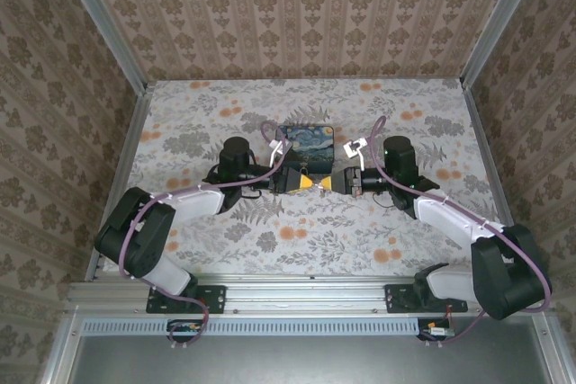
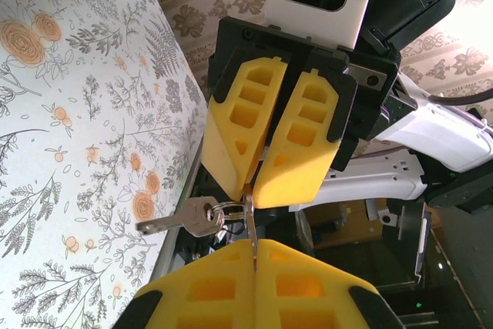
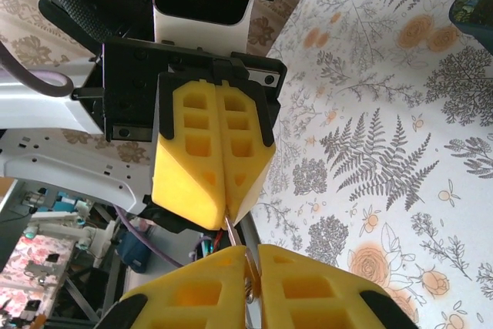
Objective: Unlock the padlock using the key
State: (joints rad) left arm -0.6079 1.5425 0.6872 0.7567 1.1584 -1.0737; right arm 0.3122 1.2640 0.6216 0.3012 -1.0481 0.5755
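**Left jaws closed on the key, right jaws still closing around it**

You have the two sets of jaws meeting nose to nose over the flower-patterned desk (image 1: 198,114). The blue swirl-painted tin box (image 1: 306,143) sits just beyond their tips.

Your left jaws are closed all the way. In the right wrist view their yellow pads (image 3: 192,152) lie flat against each other. The thin brown-orange metal key (image 3: 229,230) pokes edge-on out of the seam at their tip.

Your right jaws are all but closed as well. From the left wrist camera you can see their yellow pads (image 2: 300,144) nearly touching at the tips, with a narrow wedge of space further back. The key's other end sits between those tips, not yet pinched. From the right wrist camera, only a sliver of gap separates those pads.

So the key bridges the short space between the two sets of jaws, with one end gripped by the left jaws and the other between the still-closing right jaws.

A silver wire ring (image 2: 231,209) loops through the key just beside the right jaws' tips. A second, silvery key (image 2: 166,223) hangs from that ring, off to the side of both jaws and pointing toward the desk. Its blade does not touch the desk.
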